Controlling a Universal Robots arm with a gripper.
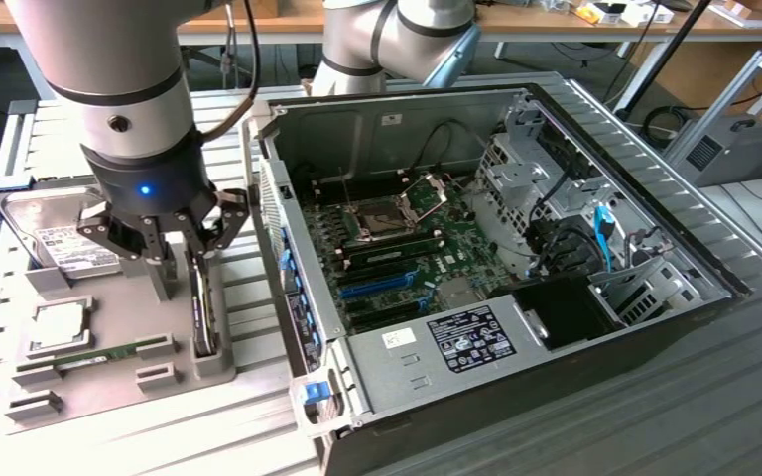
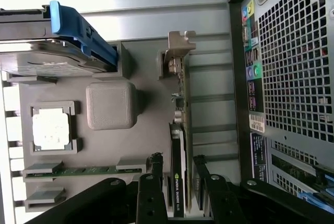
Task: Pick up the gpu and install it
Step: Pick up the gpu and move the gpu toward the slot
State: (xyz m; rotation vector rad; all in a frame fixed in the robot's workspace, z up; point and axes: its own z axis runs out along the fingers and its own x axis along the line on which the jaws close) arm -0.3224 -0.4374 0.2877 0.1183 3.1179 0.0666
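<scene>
The gpu [image 1: 203, 302] stands on its edge in a slot of the grey holder tray [image 1: 116, 297], left of the open computer case [image 1: 527, 149] in the exterior view. In the wrist view the gpu [image 2: 180, 125] is seen edge-on, a slim dark card with its silver bracket at the far end. My gripper [image 1: 180, 260] hangs directly over the card. Its black fingers [image 2: 156, 182] straddle the card's near end, one on each side, with small gaps. The gripper [image 2: 179, 164] is open and holds nothing.
The tray also carries a silver hard drive [image 1: 57, 238] with a blue clip, a CPU [image 1: 61, 325] and a green memory stick [image 1: 96, 352]. The case's motherboard [image 1: 395, 248] lies exposed with blue slots [image 1: 378, 290]. The case's rear wall [image 2: 292, 67] stands close beside the card.
</scene>
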